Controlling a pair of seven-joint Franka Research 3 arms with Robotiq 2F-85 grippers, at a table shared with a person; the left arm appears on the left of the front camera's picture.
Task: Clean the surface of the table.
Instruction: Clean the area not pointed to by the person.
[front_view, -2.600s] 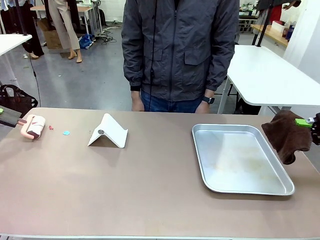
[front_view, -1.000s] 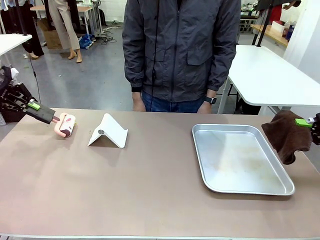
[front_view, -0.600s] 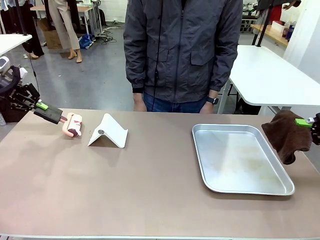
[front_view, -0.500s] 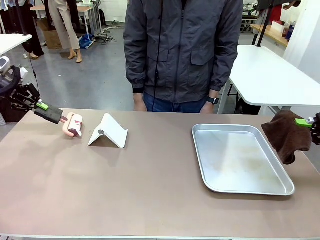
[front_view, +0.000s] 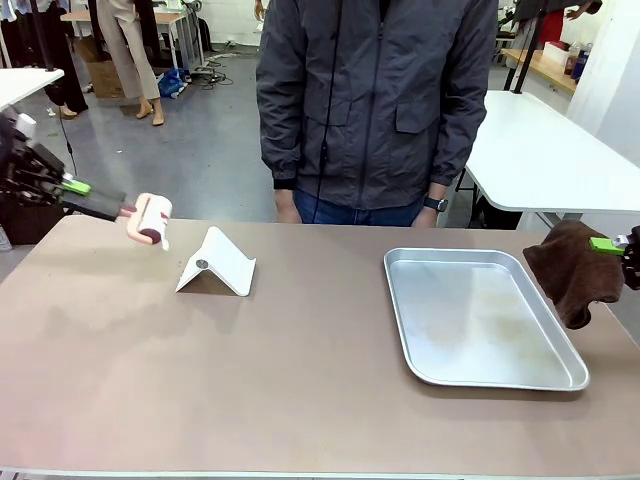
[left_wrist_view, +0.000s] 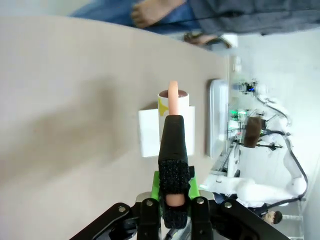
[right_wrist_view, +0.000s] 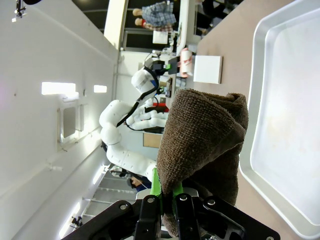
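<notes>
The brownish-beige table (front_view: 250, 370) spans the front view. At its far left, my left gripper (front_view: 85, 192) is shut on the pink handle of a lint roller (front_view: 150, 218). The roller head hangs just above the table's far edge, left of a white folded stand (front_view: 215, 263). In the left wrist view the handle (left_wrist_view: 174, 150) runs up from the left gripper (left_wrist_view: 174, 189) to the roller (left_wrist_view: 173, 101), over the table (left_wrist_view: 75, 100). My right gripper (front_view: 612, 247) is shut on a brown cloth (front_view: 575, 272) beside the table's right edge; the right gripper (right_wrist_view: 165, 192) and cloth (right_wrist_view: 205, 140) also appear close up.
A shiny metal tray (front_view: 400, 300) lies on the right half of the table, seen too in the wrist views (right_wrist_view: 260, 150) (left_wrist_view: 212, 120). A person in a dark jacket (front_view: 375, 100) stands at the far edge. A white-topped table (front_view: 540, 150) stands behind on the right.
My left gripper carried the roller rightwards along the far edge towards the white stand and lifted it. The small coloured bits at far left are gone. The right gripper and cloth stayed still.
</notes>
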